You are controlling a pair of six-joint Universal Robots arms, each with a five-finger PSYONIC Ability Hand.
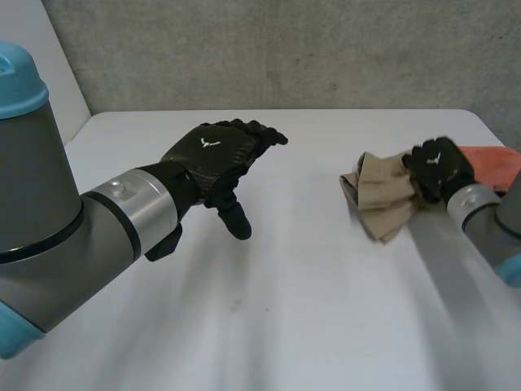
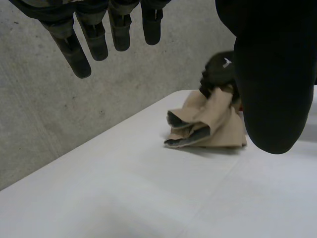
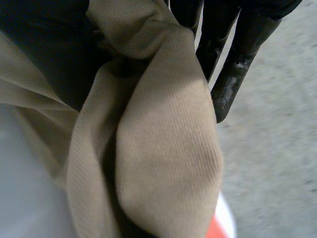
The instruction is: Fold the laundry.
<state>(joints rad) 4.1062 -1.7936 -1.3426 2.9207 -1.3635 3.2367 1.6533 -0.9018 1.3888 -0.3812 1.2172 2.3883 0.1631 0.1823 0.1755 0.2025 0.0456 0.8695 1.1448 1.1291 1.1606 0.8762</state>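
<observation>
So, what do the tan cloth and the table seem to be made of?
The tan cloth looks like a woven fabric, perhaps cotton twill. Fine parallel ribs show in the right wrist view, the finish is matte, and it drapes in soft folds. The table is a smooth, hard white surface, possibly laminate or painted board. It is even in tone, with no visible grain.

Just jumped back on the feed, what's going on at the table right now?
The right hand grips the tan cloth at its right edge, near the right side of the table, with the fabric bunched into loose folds. The left hand hangs open above the middle of the table, holding nothing and well apart from the cloth. A red cloth lies just behind the right hand. The tan cloth is already folded in layers.
</observation>
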